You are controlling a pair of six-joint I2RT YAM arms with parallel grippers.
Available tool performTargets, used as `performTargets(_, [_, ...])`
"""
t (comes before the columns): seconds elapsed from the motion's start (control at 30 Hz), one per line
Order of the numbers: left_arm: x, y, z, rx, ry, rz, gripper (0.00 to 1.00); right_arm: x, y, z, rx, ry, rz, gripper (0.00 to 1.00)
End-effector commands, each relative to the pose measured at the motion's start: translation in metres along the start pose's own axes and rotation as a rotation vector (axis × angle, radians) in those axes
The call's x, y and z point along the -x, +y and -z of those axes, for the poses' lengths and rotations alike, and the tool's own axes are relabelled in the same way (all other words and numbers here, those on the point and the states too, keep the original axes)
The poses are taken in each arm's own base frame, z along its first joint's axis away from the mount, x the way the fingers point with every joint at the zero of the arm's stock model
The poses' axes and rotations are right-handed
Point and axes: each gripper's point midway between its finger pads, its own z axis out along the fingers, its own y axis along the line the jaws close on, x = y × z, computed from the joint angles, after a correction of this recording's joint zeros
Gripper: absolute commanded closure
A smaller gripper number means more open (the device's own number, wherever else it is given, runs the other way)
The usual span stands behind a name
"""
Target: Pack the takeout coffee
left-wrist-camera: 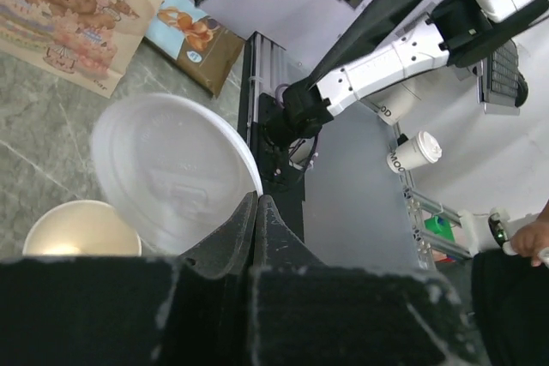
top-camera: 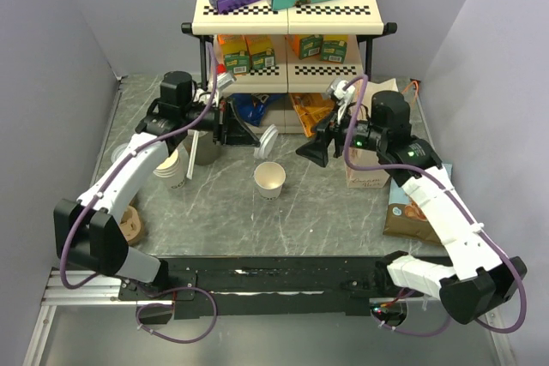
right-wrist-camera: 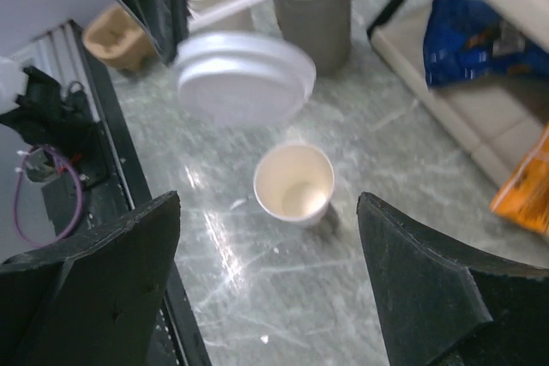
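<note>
Top view: the left tool (top-camera: 256,138) is clamped shut on the rim of a white lid (top-camera: 268,141). The takeout coffee (top-camera: 269,179) stands uncovered on the worktop (top-camera: 326,229), just below and nearer than that tool. The right tool (top-camera: 313,152) gapes wide, holding nothing.

Left wrist: the pinch takes only the lid's edge, so the lid may slip or land tilted.

Right wrist: the coffee stands below, between the spread jaws, unheld. An off-centre press would likely tip it.
</note>
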Motion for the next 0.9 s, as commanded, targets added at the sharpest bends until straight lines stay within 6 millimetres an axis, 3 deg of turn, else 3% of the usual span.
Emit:
performTargets(0.0, [0.009, 0.007, -0.003, 0.05, 0.002, -0.055, 0.99, -0.026, -0.018, -0.006, -0.1, 0.045, 0.001, 0.12])
performTargets(0.13, [-0.003, 0.019, -0.008, 0.042, -0.003, 0.035, 0.99, -0.07, -0.036, -0.006, -0.233, 0.132, -0.012, 0.16])
performTargets(0.33, [-0.018, 0.038, -0.028, 0.039, 0.024, 0.082, 0.99, -0.103, -0.064, -0.002, -0.34, 0.23, 0.058, 0.18])
performTargets(0.6, [-0.019, 0.044, -0.031, 0.044, 0.055, 0.065, 0.99, -0.153, -0.112, 0.019, -0.545, 0.393, 0.198, 0.24])
performTargets(0.87, [-0.027, 0.045, -0.033, 0.038, 0.067, 0.064, 0.99, -0.172, -0.164, 0.056, -0.689, 0.497, 0.233, 0.31])
